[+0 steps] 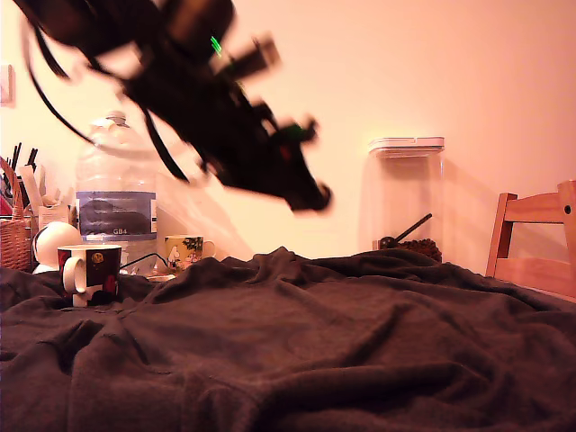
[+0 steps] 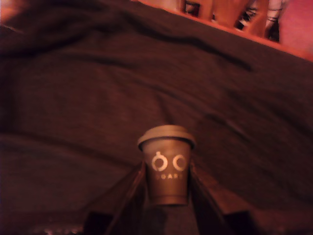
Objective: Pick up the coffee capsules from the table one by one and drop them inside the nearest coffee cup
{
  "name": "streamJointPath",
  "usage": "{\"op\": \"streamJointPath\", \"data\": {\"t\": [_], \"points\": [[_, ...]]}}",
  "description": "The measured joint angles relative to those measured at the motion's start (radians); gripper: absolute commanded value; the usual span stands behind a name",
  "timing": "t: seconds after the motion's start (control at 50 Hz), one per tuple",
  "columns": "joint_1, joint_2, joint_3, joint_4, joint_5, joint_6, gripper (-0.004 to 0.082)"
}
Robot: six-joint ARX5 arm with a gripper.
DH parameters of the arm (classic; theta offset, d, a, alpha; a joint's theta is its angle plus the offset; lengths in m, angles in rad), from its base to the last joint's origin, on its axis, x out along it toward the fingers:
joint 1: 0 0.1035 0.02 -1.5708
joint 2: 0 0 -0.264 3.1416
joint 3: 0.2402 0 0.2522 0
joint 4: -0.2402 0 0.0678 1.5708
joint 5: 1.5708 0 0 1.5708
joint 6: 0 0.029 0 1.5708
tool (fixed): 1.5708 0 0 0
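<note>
Capsule (image 2: pixel 167 166) clamped upright between the jaws of the gripper (image 1: pixel 317 198), airborne over the cloth-draped surface (image 1: pixel 297 351), drop pending; red-and-black cup (image 1: pixel 90 274) well off at exterior view's left, path open; floral mug (image 1: pixel 184 251), water bottle (image 1: pixel 115 184) behind it, clear canister (image 1: pixel 407 193) at back.

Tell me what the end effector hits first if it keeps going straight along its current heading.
Probably the cloth-draped table. The end effector, shut on a coffee capsule, points down toward the exterior view's right; nothing else shows ahead, though depth is unclear.
</note>
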Motion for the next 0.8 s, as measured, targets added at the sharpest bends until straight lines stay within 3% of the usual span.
{"op": "streamJointPath", "data": {"t": [0.18,0.8], "points": [[0.058,-0.057,0.000,-0.059,-0.001,-0.021,0.0157],[0.251,-0.192,-0.035,-0.137,-0.036,-0.022,0.0157]]}}
